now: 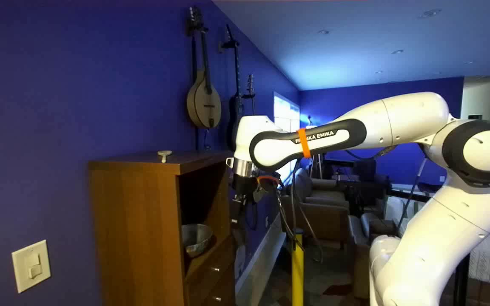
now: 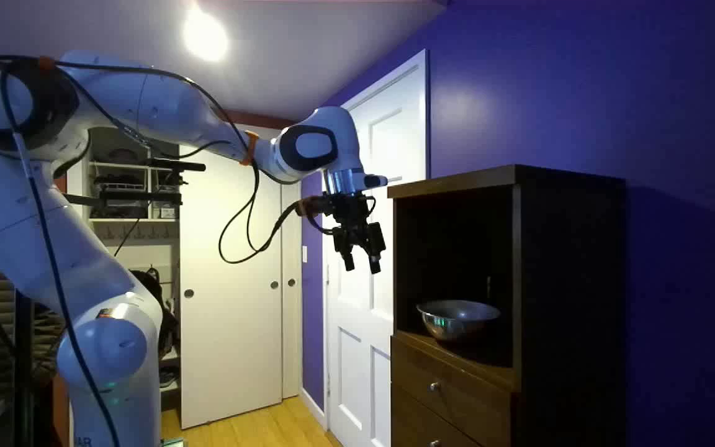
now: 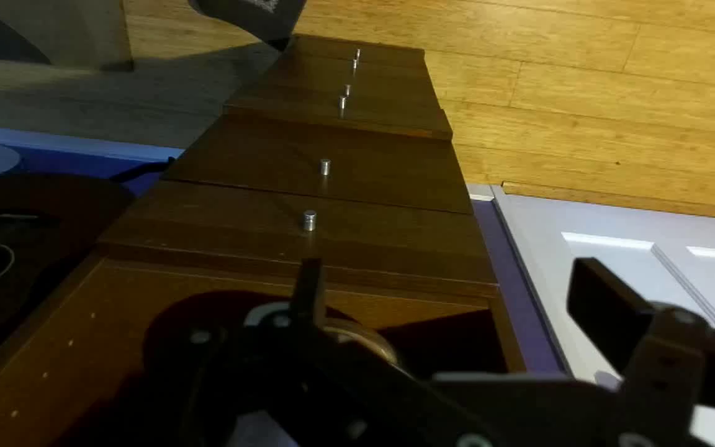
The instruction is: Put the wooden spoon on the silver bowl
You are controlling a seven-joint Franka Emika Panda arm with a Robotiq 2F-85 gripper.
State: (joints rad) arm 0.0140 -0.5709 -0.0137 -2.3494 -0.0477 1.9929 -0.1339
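The silver bowl stands upright on the shelf in the cabinet's open compartment, in both exterior views [image 1: 197, 239] [image 2: 458, 320]. In the wrist view only part of the bowl's rim [image 3: 367, 340] shows behind a finger. A small pale object [image 1: 164, 155] on the cabinet top looks like the wooden spoon, seen nearly end-on. It does not show in the other views. My gripper [image 2: 362, 266] points down in the air in front of the compartment, higher than the bowl and apart from it. In the wrist view the gripper [image 3: 447, 276] is open with nothing between its fingers.
The brown cabinet [image 1: 136, 229] has side walls and a top [image 2: 457, 184] around the compartment, with knobbed drawers [image 2: 450, 388] below. A white door [image 2: 357, 338] is beside it. Stringed instruments [image 1: 204, 102] hang on the purple wall. Cables [image 2: 252, 248] loop from the arm.
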